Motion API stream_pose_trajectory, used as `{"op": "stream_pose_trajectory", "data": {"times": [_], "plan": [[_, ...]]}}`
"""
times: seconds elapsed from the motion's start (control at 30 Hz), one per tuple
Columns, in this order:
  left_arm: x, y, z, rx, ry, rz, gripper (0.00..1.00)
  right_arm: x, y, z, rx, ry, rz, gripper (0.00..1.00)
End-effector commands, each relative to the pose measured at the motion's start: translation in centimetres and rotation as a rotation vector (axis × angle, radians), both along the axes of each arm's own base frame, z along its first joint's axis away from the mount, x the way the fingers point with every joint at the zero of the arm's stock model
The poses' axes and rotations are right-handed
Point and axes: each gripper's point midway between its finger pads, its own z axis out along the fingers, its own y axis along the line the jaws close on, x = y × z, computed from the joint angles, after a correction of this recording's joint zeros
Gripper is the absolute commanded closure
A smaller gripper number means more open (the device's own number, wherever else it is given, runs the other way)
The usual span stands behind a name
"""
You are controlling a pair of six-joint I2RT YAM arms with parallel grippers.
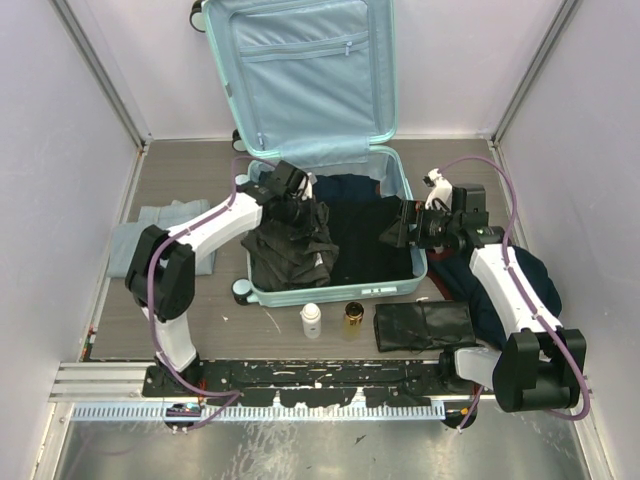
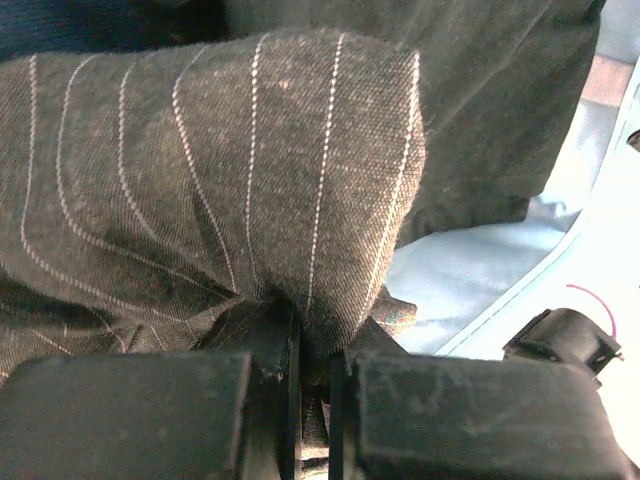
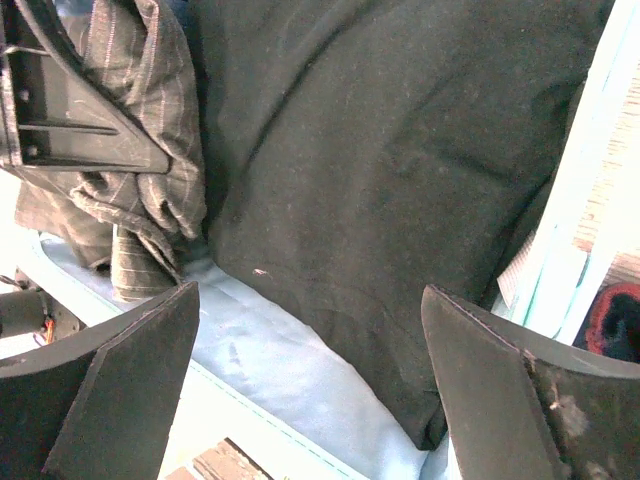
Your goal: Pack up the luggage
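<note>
Grey pinstriped garment [image 2: 250,170] pinched in the left tool [image 2: 312,340] over the mint luggage [image 1: 330,291]; right tool [image 3: 310,300] spread wide, empty.

right pincer [image 3: 310,300]: two dark fingers [image 3: 120,380] spread wide at the lower corners
black garment [image 3: 400,170]: fills the centre, lying on the lining
pinstriped garment [image 3: 150,200]: grey, bunched at upper left, touching the black garment
left pincer [image 3: 140,150]: black frame, tip against the pinstriped garment
lining [image 3: 290,370]: light blue, below the garments
luggage [image 3: 600,150]: pale mint rim at right
</note>
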Motion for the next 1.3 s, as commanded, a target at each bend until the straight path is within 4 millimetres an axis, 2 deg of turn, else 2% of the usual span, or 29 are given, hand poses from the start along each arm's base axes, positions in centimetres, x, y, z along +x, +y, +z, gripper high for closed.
{"op": "stream_pose_trajectory", "data": {"times": [0.0,0.17,0.27,0.33,0.4,0.43,0.47,0.5,0.57,0.63,0.77,0.87,1.0,1.13,1.27], "plan": [[1.0,-3.8,1.5,-0.160,-0.011,0.012,1.00,1.0,-0.5,2.0,-0.043,-0.082,0.017,0.04],[0.9,-4.6,0.0,-0.143,0.014,0.018,1.00,0.6,-0.6,1.4,-0.052,-0.056,0.024,0.05],[1.1,-4.6,-0.4,-0.122,-0.004,-0.007,0.92,0.5,-0.5,1.1,-0.053,-0.044,0.042,0.05],[0.9,-4.3,-0.1,-0.100,-0.034,-0.062,0.73,0.5,-0.2,1.3,-0.041,-0.044,0.060,0.06],[0.2,-3.8,1.1,-0.082,-0.090,-0.183,0.56,0.7,0.0,1.8,-0.032,-0.056,0.072,0.07],[-0.4,-3.2,1.8,-0.065,-0.113,-0.233,0.45,0.8,0.1,2.0,-0.026,-0.061,0.077,0.07],[-0.6,-2.7,2.6,-0.054,-0.155,-0.272,0.27,1.0,0.3,2.4,-0.019,-0.072,0.080,0.09],[-0.6,-2.1,3.5,-0.053,-0.195,-0.300,0.17,1.2,0.4,2.7,-0.015,-0.079,0.082,0.10],[-0.8,-0.6,5.8,-0.077,-0.278,-0.345,0.06,1.6,1.0,3.2,-0.002,-0.096,0.090,0.12],[-1.0,1.1,7.4,-0.107,-0.325,-0.396,0.04,1.8,1.7,3.7,0.010,-0.112,0.101,0.16],[-1.0,5.1,9.5,-0.085,-0.371,-0.417,0.05,2.0,3.8,4.3,0.031,-0.135,0.147,0.24],[-0.1,9.3,10.7,-0.088,-0.374,-0.323,0.09,1.8,6.1,4.7,0.037,-0.145,0.216,0.29],[2.9,17.4,11.4,0.058,-0.442,-0.093,0.09,1.6,9.6,5.8,0.031,-0.196,0.322,0.34],[4.5,25.8,9.1,0.289,-0.403,0.132,0.04,1.2,13.0,6.2,0.033,-0.204,0.419,0.34],[4.7,30.3,5.6,0.514,-0.345,0.172,0.00,0.6,15.5,5.0,0.055,-0.154,0.481,0.31]]}}
